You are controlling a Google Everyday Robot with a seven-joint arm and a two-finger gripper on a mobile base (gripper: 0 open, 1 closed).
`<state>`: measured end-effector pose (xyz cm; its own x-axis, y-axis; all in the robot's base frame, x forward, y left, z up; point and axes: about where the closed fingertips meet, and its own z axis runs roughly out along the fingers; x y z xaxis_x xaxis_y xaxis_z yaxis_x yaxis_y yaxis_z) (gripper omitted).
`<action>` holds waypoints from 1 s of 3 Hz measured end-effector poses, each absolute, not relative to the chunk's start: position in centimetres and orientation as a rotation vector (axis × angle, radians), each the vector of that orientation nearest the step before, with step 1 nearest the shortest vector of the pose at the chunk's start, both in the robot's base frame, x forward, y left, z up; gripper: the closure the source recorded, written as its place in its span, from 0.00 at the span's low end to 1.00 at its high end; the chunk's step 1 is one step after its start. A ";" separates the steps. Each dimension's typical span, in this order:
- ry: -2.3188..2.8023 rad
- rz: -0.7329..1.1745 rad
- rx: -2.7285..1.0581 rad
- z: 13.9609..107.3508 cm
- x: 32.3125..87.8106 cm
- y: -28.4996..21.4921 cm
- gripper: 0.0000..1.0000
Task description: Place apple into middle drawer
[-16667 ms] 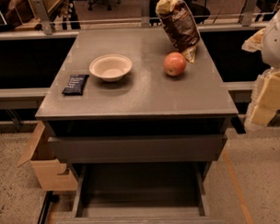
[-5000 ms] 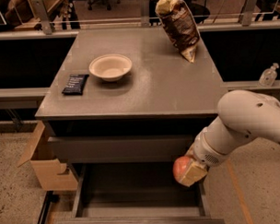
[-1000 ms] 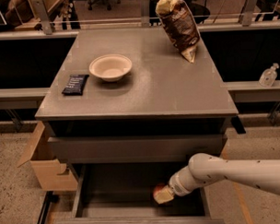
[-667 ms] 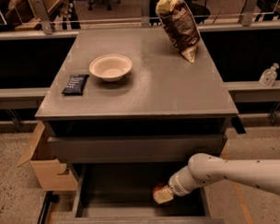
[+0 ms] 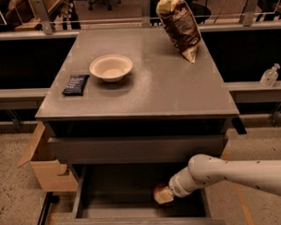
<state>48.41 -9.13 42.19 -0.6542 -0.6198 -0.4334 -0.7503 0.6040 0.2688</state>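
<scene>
The middle drawer [image 5: 116,201] is pulled open at the bottom of the cabinet, a wide, shallow dark grey tray with a thin front edge. My white arm reaches in from the right. My gripper [image 5: 162,195] is low inside the drawer, right of its middle, just above the floor. It is opening around the apple [image 5: 157,192], which shows only as a small red-orange patch at the cream fingertips. I cannot tell whether the apple touches the drawer floor.
Above the open drawer is a drawer with a tall plain grey front [image 5: 137,149]. On the cabinet top stand a cream bowl [image 5: 110,67], a dark packet [image 5: 75,84] and a chip bag [image 5: 179,25]. A cardboard box [image 5: 45,168] sits on the floor at left. A sanitizer bottle [image 5: 270,76] stands at right.
Seconds ago the arm held the apple above the drawer front, and it has since gone down into the drawer. Over the last second nothing has visibly moved.
</scene>
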 end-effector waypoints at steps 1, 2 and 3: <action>2.538 0.629 -1.117 42.1 48.3 -9.0 0.00; 2.538 0.629 -1.117 42.1 48.3 -9.0 0.00; 2.495 0.709 -1.102 42.5 48.3 -9.0 0.00</action>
